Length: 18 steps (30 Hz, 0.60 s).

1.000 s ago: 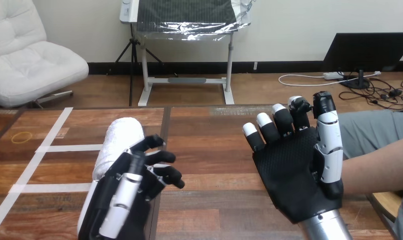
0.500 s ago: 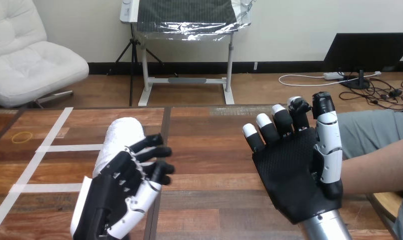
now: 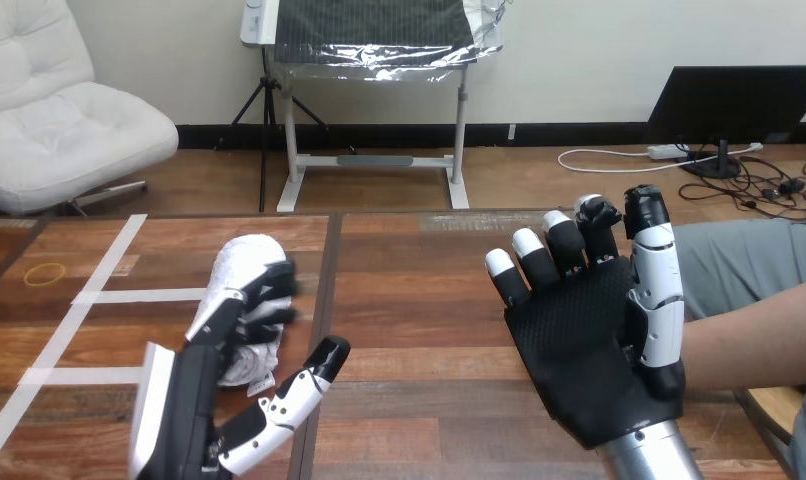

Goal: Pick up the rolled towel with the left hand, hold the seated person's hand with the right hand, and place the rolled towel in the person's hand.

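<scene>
The left hand (image 3: 189, 400) is now turned on its side, its fingers (image 3: 247, 298) moving in front of the rolled towel (image 3: 237, 262), thumb spread aside. The right hand (image 3: 579, 350) stays spread flat.

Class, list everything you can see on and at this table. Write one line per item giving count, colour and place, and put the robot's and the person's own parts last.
table: one, brown wood, across the lower view.
tape lines: several, white, on the table's left part.
ring: one, thin, yellow, flat on the table near its left edge.
rolled towel: one, white, on the table left of centre, behind the left hand's fingers.
person's forearm: one, in from the right edge, its end hidden behind the right hand.
left hand: one, black and white, fingers in the air in front of the towel, thumb spread out to the towel's right.
right hand: one, black palm facing the camera, fingers straight, raised at the right.
</scene>
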Motion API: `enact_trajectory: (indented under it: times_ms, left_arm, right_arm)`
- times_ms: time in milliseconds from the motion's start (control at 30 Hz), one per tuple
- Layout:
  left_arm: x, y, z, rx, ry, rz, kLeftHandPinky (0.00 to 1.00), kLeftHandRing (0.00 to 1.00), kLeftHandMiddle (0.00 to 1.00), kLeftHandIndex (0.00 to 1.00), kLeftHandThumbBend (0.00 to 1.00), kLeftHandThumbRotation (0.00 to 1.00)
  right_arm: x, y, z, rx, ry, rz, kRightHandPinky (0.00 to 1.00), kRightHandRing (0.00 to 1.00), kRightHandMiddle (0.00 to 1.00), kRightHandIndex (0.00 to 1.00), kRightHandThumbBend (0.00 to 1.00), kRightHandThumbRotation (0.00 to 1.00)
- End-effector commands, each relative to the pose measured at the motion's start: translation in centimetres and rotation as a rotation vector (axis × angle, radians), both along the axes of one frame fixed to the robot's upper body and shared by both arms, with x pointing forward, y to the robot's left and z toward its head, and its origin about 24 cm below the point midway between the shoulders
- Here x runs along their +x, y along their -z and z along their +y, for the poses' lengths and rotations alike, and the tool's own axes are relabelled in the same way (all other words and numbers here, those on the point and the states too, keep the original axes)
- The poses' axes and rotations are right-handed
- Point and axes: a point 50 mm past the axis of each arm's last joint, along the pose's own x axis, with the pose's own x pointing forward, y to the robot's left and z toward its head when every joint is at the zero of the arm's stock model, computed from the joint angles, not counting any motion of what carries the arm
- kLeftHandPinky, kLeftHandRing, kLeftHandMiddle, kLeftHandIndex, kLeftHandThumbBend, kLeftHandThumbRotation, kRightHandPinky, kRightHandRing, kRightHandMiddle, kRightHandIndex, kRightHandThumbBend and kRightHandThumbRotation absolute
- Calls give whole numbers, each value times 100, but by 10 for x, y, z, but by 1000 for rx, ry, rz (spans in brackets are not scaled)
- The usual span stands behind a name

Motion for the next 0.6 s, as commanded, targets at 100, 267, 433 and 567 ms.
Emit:
enact_trajectory:
  times_ms: [100, 267, 433, 567]
  left_arm:
    - [36, -62, 2, 240, -164, -311, 83, 84, 87, 87, 76, 46]
    - [46, -63, 3, 331, -232, -267, 82, 84, 87, 89, 80, 52]
    - [54, -62, 3, 414, -277, -232, 79, 83, 87, 89, 84, 61]
    - [62, -60, 3, 493, -306, -208, 79, 84, 87, 90, 85, 67]
  right_arm:
    - [-14, 14, 2, 84, 34, 72, 15, 23, 32, 34, 52, 32]
    - [-15, 14, 2, 82, 36, 76, 15, 23, 32, 34, 52, 33]
    - [-15, 14, 2, 87, 38, 81, 15, 23, 32, 34, 52, 32]
    - [-15, 15, 2, 86, 38, 77, 15, 23, 32, 34, 52, 32]
